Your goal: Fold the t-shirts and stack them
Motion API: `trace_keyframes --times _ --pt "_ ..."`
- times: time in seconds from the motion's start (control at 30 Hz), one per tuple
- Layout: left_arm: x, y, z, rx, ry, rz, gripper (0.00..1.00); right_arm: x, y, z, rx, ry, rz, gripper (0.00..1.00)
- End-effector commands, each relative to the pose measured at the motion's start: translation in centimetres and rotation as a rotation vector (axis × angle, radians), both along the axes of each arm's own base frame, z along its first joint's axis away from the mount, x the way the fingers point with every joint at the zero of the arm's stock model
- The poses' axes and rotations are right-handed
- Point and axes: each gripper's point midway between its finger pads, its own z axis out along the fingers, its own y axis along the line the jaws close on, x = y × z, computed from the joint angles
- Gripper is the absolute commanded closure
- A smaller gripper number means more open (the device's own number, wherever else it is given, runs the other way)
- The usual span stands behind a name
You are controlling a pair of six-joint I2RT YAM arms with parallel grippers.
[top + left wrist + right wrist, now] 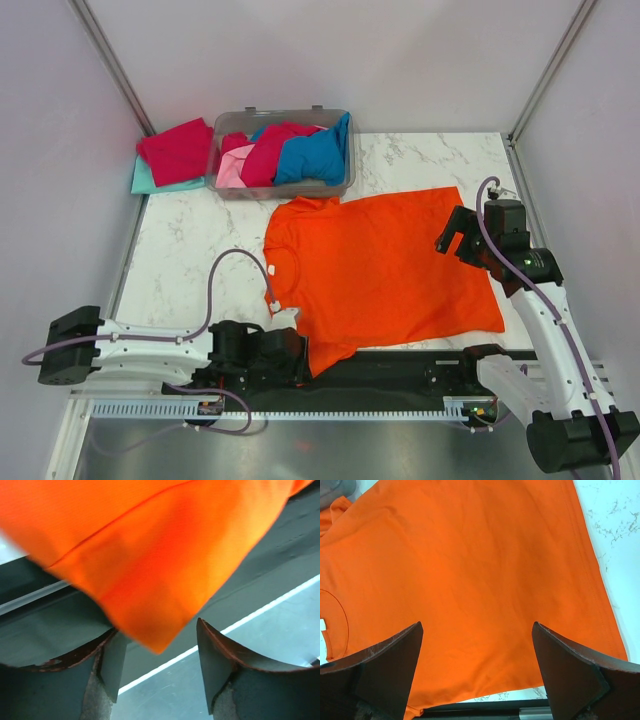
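Orange t-shirt (385, 265) lies spread flat mid-frame on the marble table (190, 250), just below the clear bin (280, 189) at upper centre, which holds bunched crimson (268, 150), pink (232, 170) and blue (315, 152) shirts. A folded crimson shirt (175, 150) sits on a teal one (150, 183) left of the bin. Left gripper (160, 665) at the shirt's lower-left corner has jaws apart, cloth tip hanging between them unpinched; right gripper (477, 670) is spread wide above the shirt's right side.

Bare marble (190, 250) lies left of the orange t-shirt (390, 265); the bin (280, 188) blocks the far edge.
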Motion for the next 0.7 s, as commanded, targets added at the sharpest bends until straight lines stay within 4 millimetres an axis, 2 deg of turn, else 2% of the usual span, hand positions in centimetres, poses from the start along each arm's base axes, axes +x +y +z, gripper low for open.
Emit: trace_keyframes --times 0.0,0.03,0.13,0.17,0.27,0.37,0.4,0.43,0.47,0.53,0.57,0.6,0.67 --pt "0.1 -4.0 1.0 -0.145 0.003 0.005 0.37 -0.2 -0.3 0.0 -0.007 -0.007 -0.01 0.02" --pt "0.1 -4.1 0.6 -0.126 0.002 0.005 0.38 -0.3 -0.3 -0.1 -0.008 -0.007 -0.011 0.02" --pt "0.4 -4.6 1.0 -0.131 -0.014 0.008 0.53 -0.5 -0.5 -0.4 -0.015 -0.001 -0.016 0.02" --pt "0.5 -4.7 1.1 -0.136 -0.021 0.007 0.71 -0.6 -0.5 -0.6 -0.018 0.002 -0.016 0.02" --pt "0.8 -5.3 2.7 -0.18 -0.048 -0.006 0.98 -0.8 -0.8 -0.8 -0.031 0.006 -0.025 0.02" --pt "1.6 -5.8 5.2 -0.211 -0.097 0.001 0.98 -1.2 -1.2 -1.6 -0.029 0.015 -0.062 0.02" --pt "2.7 -5.6 6.1 -0.209 -0.148 0.024 0.98 -1.3 -1.3 -2.1 -0.006 0.022 -0.109 0.02" --pt "3.5 -5.9 7.9 -0.216 -0.179 0.039 0.98 -1.5 -1.4 -2.1 0.012 0.012 -0.138 0.02" --pt "4.1 -4.8 7.9 -0.161 -0.198 0.044 0.98 -1.9 -1.4 -3.2 0.033 0.028 -0.173 0.02" --pt "6.6 -4.5 9.7 -0.158 -0.257 0.054 0.98 -2.3 -1.3 -3.8 0.108 0.015 -0.261 0.02" --pt "7.5 -4.4 10.1 -0.161 -0.266 0.058 0.98 -2.8 -1.4 -5.3 0.12 0.038 -0.287 0.02" --pt "9.1 -3.9 10.2 -0.159 -0.263 0.061 0.98 -3.0 -1.5 -5.8 0.141 0.041 -0.334 0.02" --pt "11.9 -3.0 10.5 -0.152 -0.276 0.101 0.98 -3.9 -4.1 -6.6 0.056 0.041 -0.456 0.02"
